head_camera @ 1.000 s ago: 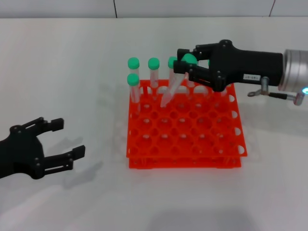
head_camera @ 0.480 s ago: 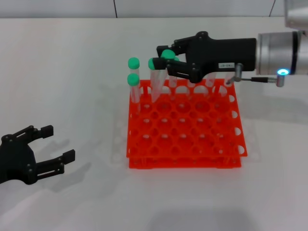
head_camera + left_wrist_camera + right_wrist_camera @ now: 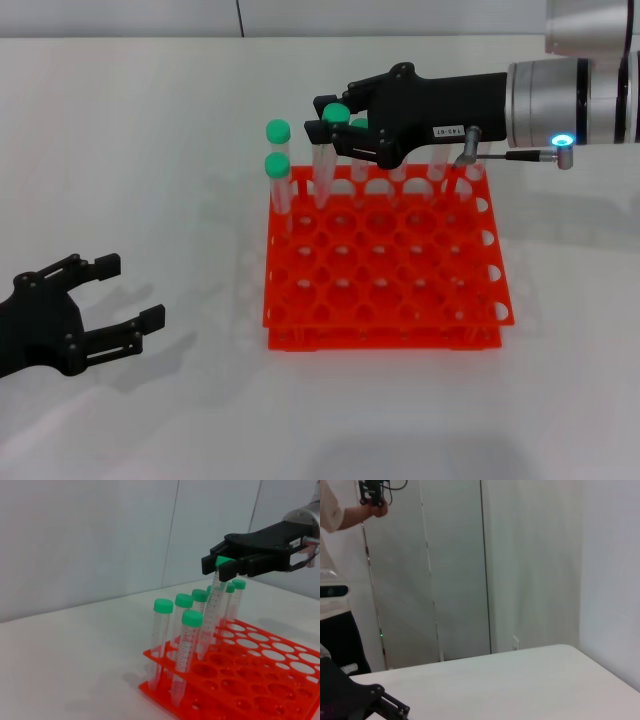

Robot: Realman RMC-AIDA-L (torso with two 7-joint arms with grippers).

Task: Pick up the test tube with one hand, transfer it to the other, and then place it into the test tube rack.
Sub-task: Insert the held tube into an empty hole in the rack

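The right end effector reaches in from the right over the far left part of the test tube rack, its fingers clamped on the green cap end of the test tube. The tube hangs slightly tilted, its lower tip at a hole in the rack's second row from the far side, just right of two other capped tubes standing at the far left corner. More tubes stand behind the end effector along the far row. The left end effector rests low over the white bench at near left, fingers spread wide, holding nothing, well apart from the rack.
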